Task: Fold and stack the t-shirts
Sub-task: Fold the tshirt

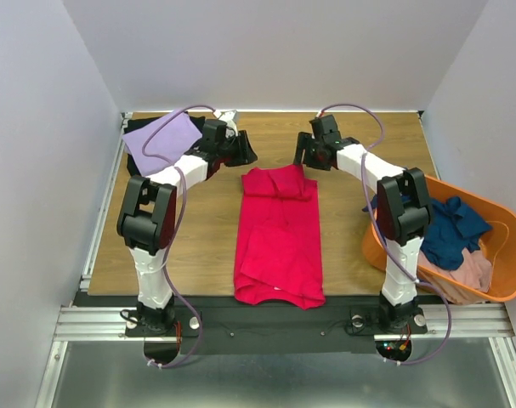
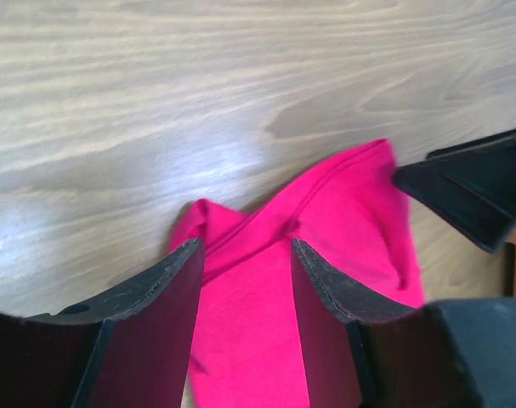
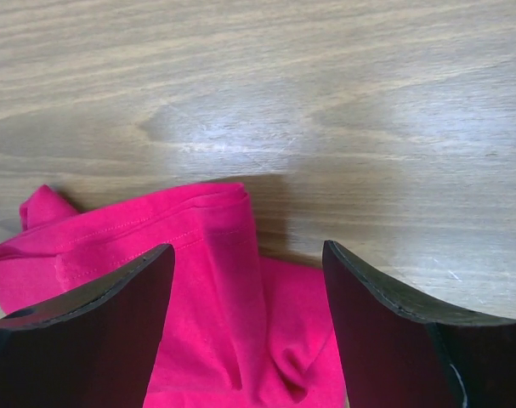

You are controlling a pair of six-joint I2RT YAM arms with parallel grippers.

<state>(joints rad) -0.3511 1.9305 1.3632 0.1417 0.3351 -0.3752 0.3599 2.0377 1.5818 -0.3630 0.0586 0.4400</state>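
A crimson-pink t-shirt (image 1: 279, 234) lies lengthwise in the middle of the table, its sides folded in. Its far end is bunched into folds (image 2: 326, 221) (image 3: 198, 229). My left gripper (image 1: 240, 153) hovers open just left of that far end, and the pink cloth shows between its fingers (image 2: 245, 263) without being pinched. My right gripper (image 1: 302, 155) is open just right of the same end, cloth below its gap (image 3: 249, 263). A lavender t-shirt (image 1: 164, 136) lies folded at the far left on a black one (image 1: 143, 161). A navy t-shirt (image 1: 449, 229) and a dusty pink one (image 1: 470, 274) sit in the tub.
The orange plastic tub (image 1: 504, 225) stands at the right edge of the table beside my right arm. White walls close in the table on three sides. Bare wood (image 1: 202, 246) shows left of the pink shirt and along the far edge (image 1: 275, 127).
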